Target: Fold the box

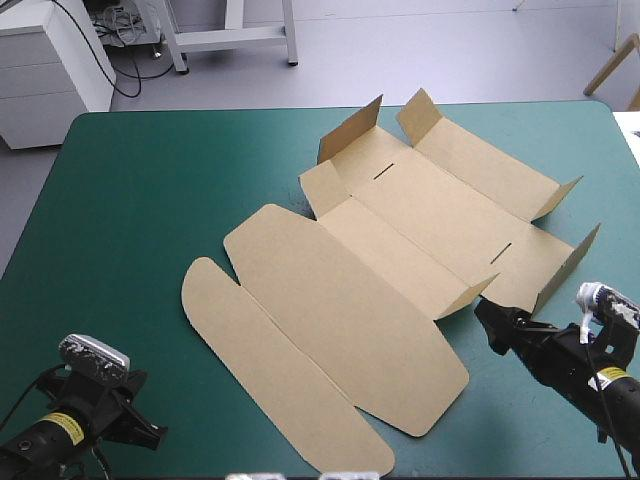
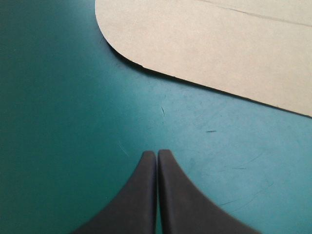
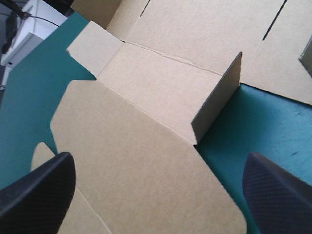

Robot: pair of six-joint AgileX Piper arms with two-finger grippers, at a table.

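Across the teal-green surface's middle lies the brown cut-board box — mostly flat, some flaps raised. Left black pincer, near-left corner, pressed together — right pincer spread by the right edge.

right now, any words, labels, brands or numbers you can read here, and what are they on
No text here can be read.
box: plain brown board, no print in any view.
yellow sticker on the left arm: dark marks, too small to read.
yellow sticker on the right arm: too small to read.
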